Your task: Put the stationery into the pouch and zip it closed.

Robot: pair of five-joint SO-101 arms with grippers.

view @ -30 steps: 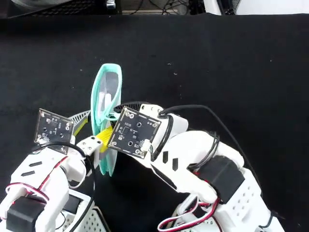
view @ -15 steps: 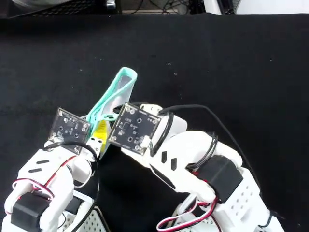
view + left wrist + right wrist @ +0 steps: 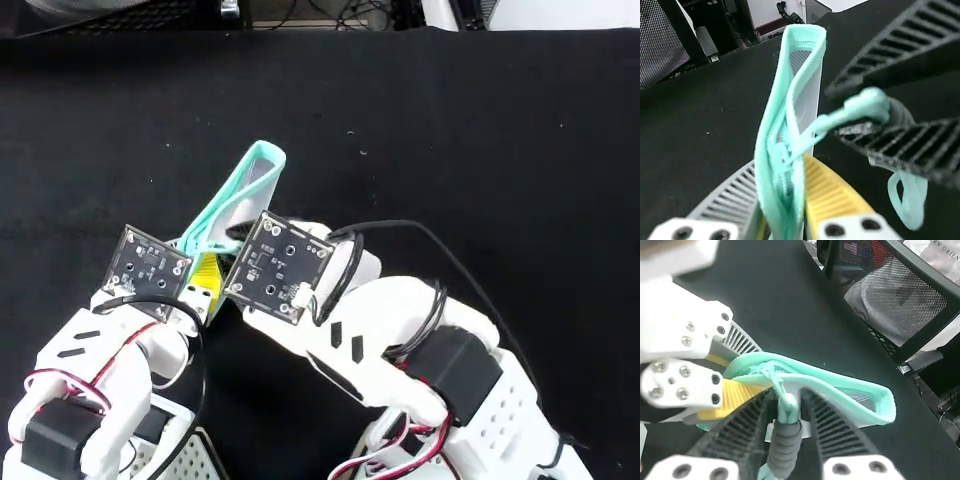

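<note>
From above, my two arms are meeting in the lower left of the frame on the black table [image 3: 480,130]. The mint pouch [image 3: 238,195] is standing on edge just left of centre, slanting toward the upper right. My left gripper [image 3: 198,255] is clamping the pouch's lower end, its yellow finger [image 3: 208,270] showing beside the fabric; my right arm [image 3: 400,330] is crossing in from the lower right, its wrist lying over the middle of the pouch.

In the left wrist view, I am pinching the pouch between a grey finger [image 3: 732,197] and the yellow one, closed down to the thickness of the cloth. The pouch is running straight away from me, edge up. Just beside it my right gripper [image 3: 867,107] has the zip pull [image 3: 860,105] loose between two black ribbed fingers [image 3: 900,145]; a mint loop is hanging below them.

In the right wrist view, my black fingers are standing narrow on either side of the zip pull, slightly open around the cord's knot by the grey grip; the left gripper is holding the pouch right next to them.
</note>
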